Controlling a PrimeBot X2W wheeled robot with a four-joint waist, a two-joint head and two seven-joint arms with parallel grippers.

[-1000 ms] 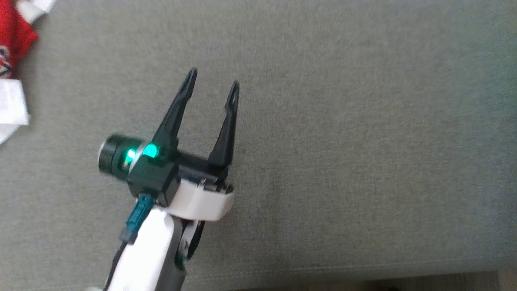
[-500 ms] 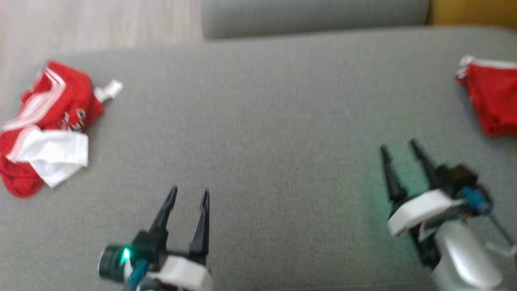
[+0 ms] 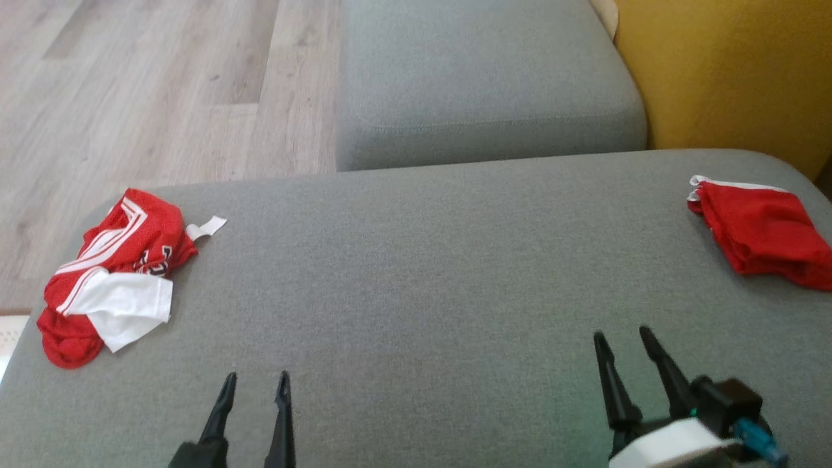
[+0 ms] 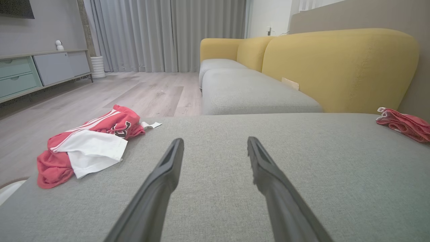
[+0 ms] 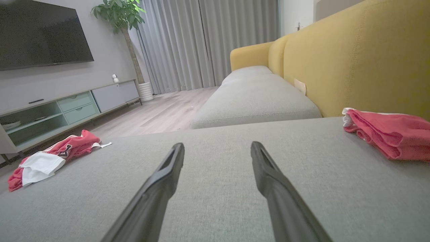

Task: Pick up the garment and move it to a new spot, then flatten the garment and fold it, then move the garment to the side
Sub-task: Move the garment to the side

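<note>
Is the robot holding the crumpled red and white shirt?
No, the crumpled garment lies on the grey cushion, apart from the open left gripper and right gripper.

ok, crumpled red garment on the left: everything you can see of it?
The crumpled red garment is a bunched heap of soft fabric with white stripes, dark lettering, a white panel lying over its near side and a white tag sticking out. It rests at the left end of the grey cushion, touching nothing else.
</note>
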